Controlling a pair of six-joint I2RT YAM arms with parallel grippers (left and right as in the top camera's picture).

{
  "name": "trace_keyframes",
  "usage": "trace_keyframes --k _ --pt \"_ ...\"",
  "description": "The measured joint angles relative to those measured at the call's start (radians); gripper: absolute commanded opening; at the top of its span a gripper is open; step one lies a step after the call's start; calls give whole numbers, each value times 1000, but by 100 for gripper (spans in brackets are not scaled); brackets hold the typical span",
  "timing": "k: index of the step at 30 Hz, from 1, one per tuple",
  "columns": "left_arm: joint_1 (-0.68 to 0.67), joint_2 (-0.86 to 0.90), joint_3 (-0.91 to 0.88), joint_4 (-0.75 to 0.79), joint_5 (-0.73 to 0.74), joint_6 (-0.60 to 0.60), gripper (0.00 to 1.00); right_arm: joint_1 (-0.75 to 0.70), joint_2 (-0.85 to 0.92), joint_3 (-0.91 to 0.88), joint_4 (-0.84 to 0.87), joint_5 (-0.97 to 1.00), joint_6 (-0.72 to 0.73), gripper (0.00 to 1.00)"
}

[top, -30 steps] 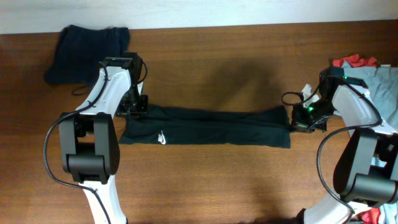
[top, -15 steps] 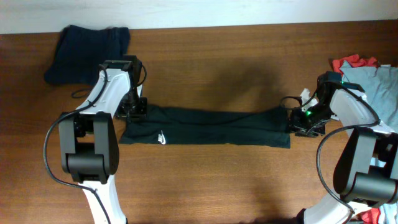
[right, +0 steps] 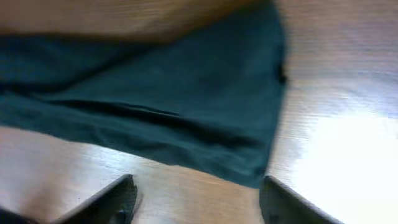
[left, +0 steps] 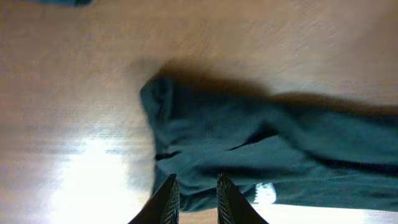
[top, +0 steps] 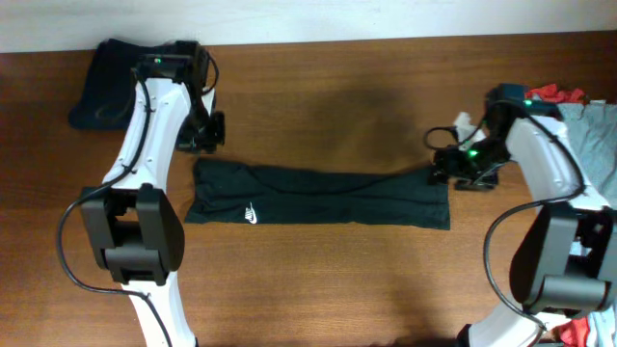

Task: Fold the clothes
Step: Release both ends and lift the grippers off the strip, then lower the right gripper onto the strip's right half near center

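The clothes in play are a black T-shirt (top: 328, 196) folded into a long flat strip across the table's middle, with its small white logo (top: 250, 214) near the left end. My left gripper (top: 205, 135) hovers just beyond the strip's left end. In the left wrist view its fingers (left: 194, 180) stand a narrow gap apart, nothing between them, above the shirt (left: 249, 149). My right gripper (top: 445, 166) is at the strip's right end. Its jaws (right: 199, 183) are wide open and empty over bare wood, just short of the shirt's edge (right: 174, 106).
A navy garment (top: 116, 82) lies bunched at the far left corner, behind my left arm. At the right edge is a pile with red cloth (top: 549, 93) and light grey-blue cloth (top: 590, 135). The wooden table (top: 328, 280) runs bare in front of the strip.
Both grippers have opened and let go of the shirt's ends. The left one has pulled back toward the far side; the right one has shifted slightly left and away. The shirt stays flat.
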Motion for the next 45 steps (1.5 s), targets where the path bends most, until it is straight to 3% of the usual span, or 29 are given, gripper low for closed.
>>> trace_keyframes --k 1,14,25,45 --pt "0 -1 3 10 15 -4 6 22 0 0 11 -2 -12 4" --pt "0 -1 -199 203 150 -3 4 234 18 -23 190 -24 -105 4" --pt "-5 -1 -240 282 187 -3 4 416 194 -23 312 -32 -261 4" --pt "-19 -1 -293 335 185 -3 4 441 206 -24 126 -77 -282 5"
